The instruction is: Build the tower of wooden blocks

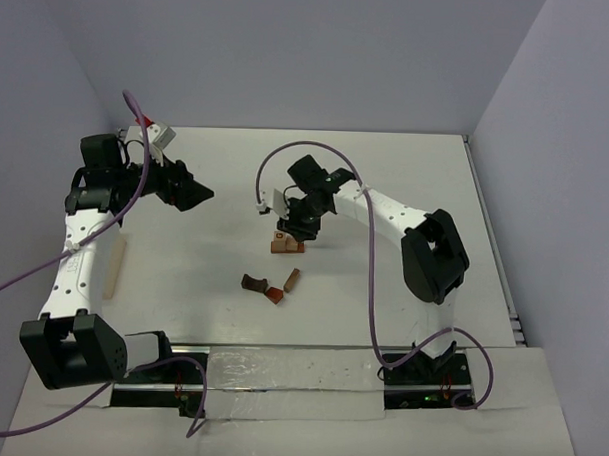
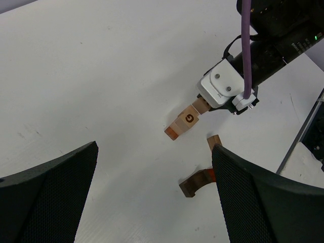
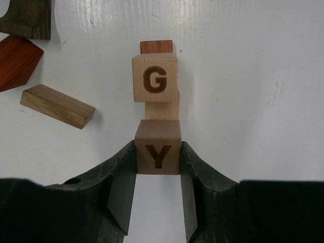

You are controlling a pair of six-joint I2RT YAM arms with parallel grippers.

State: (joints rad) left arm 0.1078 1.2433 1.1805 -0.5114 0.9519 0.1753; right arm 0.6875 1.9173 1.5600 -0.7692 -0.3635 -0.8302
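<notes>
Right gripper [image 3: 158, 158]: fingers are clamping the Y block [image 3: 158, 154] by its two side faces; the fingers' lower parts are running out of the wrist frame.
Y block: is sitting at the near end of the wood block tower [image 1: 284, 243], left of the table's [image 1: 406, 182] middle; whether it is resting on the stack or being held just clear, cannot tell.
G block [image 3: 155, 78]: is facing the wrist camera, letter legible.
Pale block [image 3: 163, 109]: is showing only a sliver between G and Y.
Reddish block [image 3: 156, 46]: is peeking out beyond G as a thin strip.
Loose pieces: tan wedge [image 3: 56, 106], reddish-brown piece [image 3: 17, 61] and dark brown piece [image 3: 28, 17] are lying beside the tower, apart from it; the last two are being cut off by the frame edge.
Left gripper [image 2: 154, 169]: fingers are standing wide apart, holding nothing, hovering well apart from the tower.
Overhead note: right gripper is covering part of the tower; single blocks are too small to separate.
Wooden plank [image 1: 114, 266]: is lying beside the left arm, partly hidden.
</notes>
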